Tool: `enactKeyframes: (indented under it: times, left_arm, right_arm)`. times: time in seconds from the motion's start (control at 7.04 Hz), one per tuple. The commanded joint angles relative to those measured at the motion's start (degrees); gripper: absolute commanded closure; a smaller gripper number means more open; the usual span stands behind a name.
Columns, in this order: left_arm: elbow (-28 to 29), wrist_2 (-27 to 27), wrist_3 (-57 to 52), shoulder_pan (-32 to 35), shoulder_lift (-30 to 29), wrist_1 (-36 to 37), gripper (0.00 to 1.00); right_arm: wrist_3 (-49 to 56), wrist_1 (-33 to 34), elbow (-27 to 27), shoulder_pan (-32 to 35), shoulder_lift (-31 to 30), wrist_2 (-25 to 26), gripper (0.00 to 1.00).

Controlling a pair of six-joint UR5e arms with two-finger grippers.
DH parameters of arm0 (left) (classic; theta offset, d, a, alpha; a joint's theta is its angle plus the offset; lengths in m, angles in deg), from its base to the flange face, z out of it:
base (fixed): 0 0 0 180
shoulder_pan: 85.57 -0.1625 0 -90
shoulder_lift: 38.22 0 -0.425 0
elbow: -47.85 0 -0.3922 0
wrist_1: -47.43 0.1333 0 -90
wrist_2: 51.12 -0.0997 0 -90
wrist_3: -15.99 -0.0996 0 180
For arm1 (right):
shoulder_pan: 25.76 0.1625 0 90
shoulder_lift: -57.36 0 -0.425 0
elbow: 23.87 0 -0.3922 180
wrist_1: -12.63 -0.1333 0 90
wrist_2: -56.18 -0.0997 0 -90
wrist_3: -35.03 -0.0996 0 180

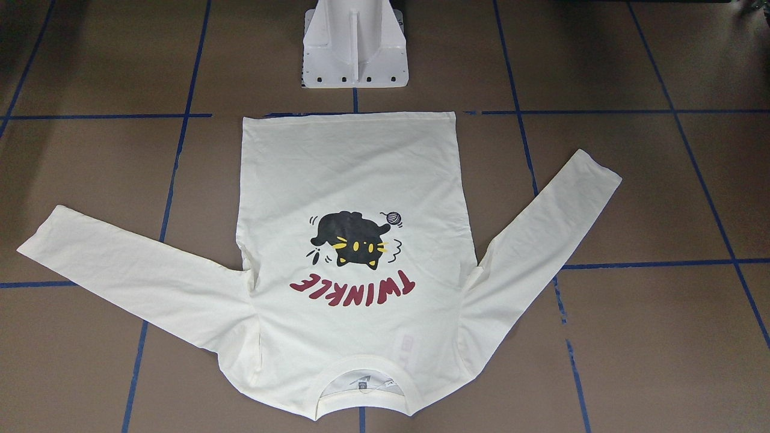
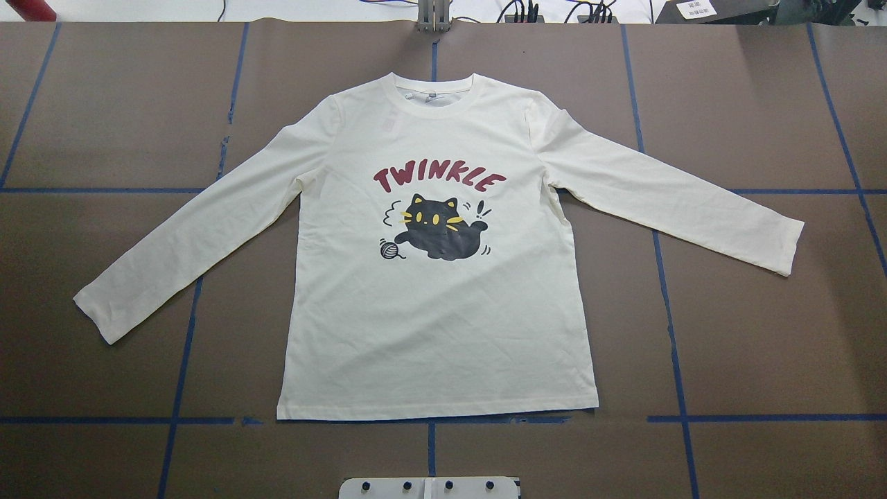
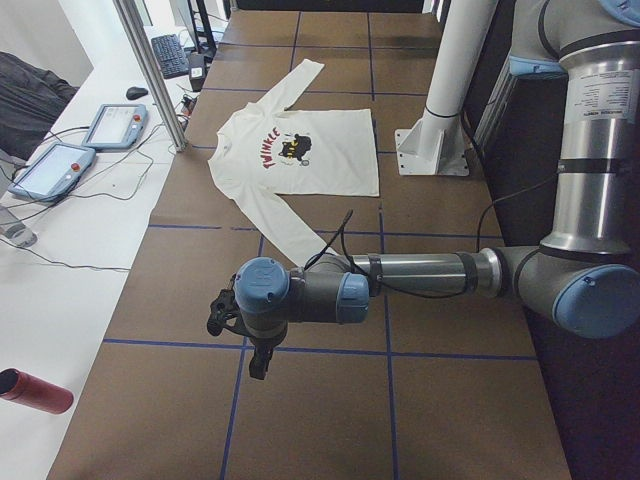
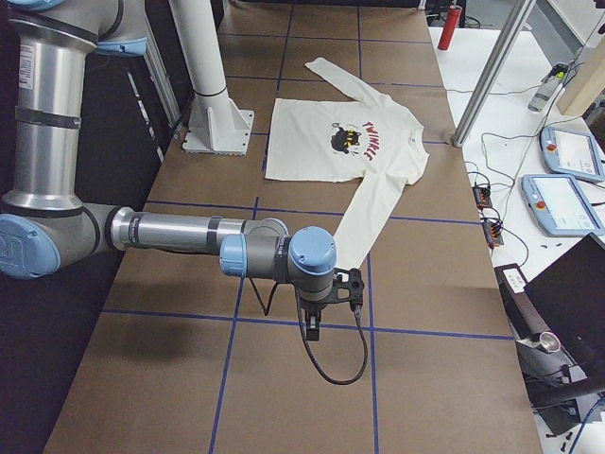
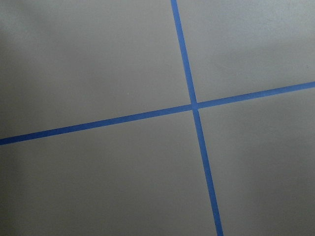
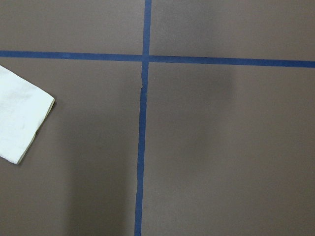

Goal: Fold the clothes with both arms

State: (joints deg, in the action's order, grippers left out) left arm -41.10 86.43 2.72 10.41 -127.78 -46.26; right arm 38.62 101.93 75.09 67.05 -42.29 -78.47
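The cream-white long-sleeved cotton T-shirt (image 2: 443, 312) lies flat, print up, on the brown bench (image 2: 762, 346). I judge it soft and limp, best pinched at the cuffs or hem corners. How far the left claw (image 3: 258, 362) and right claw (image 4: 312, 329) are open, I cannot tell.

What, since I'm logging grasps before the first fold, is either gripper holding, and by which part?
Nothing. The T-shirt lies flat on the table; the left gripper and the right gripper hang out beyond its sleeves, clear of it.
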Motion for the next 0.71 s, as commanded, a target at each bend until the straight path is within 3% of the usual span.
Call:
enactKeyframes:
  times: [0.0,0.57]
  left_arm:
    - [-0.25,0.09,0.00,0.00,-0.09,-0.09,0.00]
    - [-0.52,-2.79,-0.35,-0.61,-0.44,-0.52,0.00]
  right_arm:
    - [0.19,-0.09,0.01,0.00,-0.02,-0.01,0.00]
    - [-0.07,-0.18,3.42,-0.17,1.04,-0.62,0.00]
